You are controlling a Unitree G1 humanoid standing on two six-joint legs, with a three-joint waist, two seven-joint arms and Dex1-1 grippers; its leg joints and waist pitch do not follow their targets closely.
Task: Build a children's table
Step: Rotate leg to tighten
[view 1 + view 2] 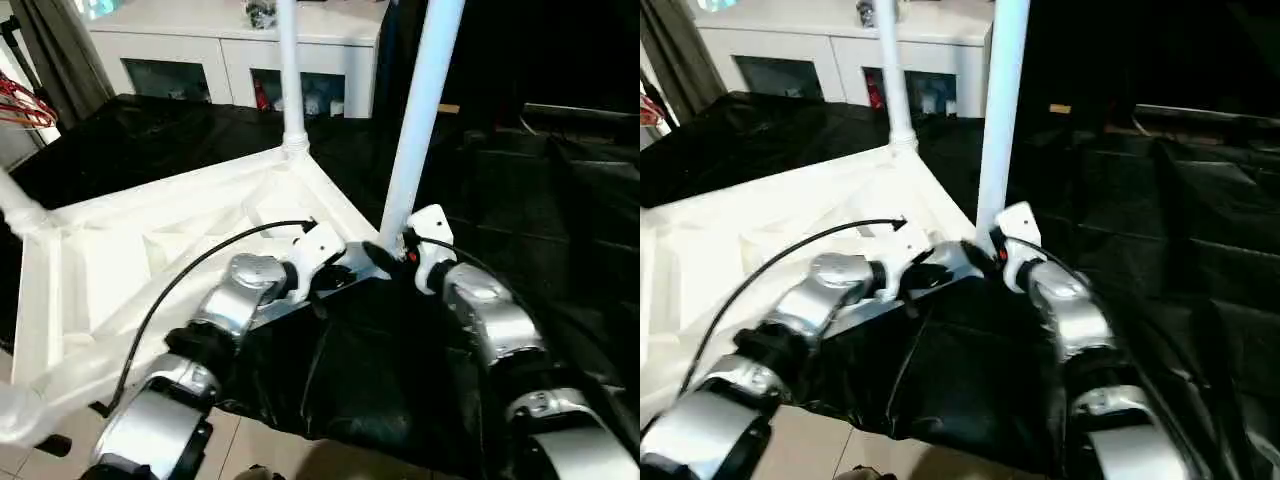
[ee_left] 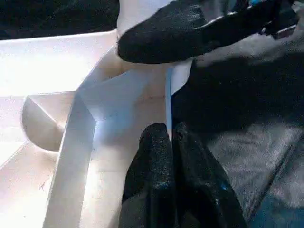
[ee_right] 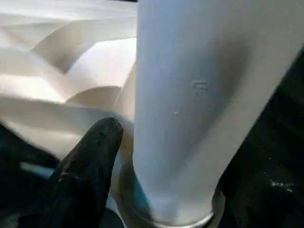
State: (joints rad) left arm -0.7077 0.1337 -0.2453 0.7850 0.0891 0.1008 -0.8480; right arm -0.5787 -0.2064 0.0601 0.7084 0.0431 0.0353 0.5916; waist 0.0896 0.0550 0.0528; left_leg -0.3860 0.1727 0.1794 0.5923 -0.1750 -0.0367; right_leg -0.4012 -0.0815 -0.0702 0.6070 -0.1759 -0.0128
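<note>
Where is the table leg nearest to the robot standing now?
In the left eye view, the nearest leg stands in the tabletop corner, just left of the right gripper.

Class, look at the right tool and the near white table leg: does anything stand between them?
Nothing visible does. The right tool sits right against the base of the near white plastic tubular leg, where it stands at the corner of the upturned white ribbed tabletop.

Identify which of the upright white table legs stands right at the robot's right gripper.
The near leg, rising from the tabletop's closest corner, just ahead of the right gripper. The other upright leg stands at the far corner, toward the cabinet.
</note>
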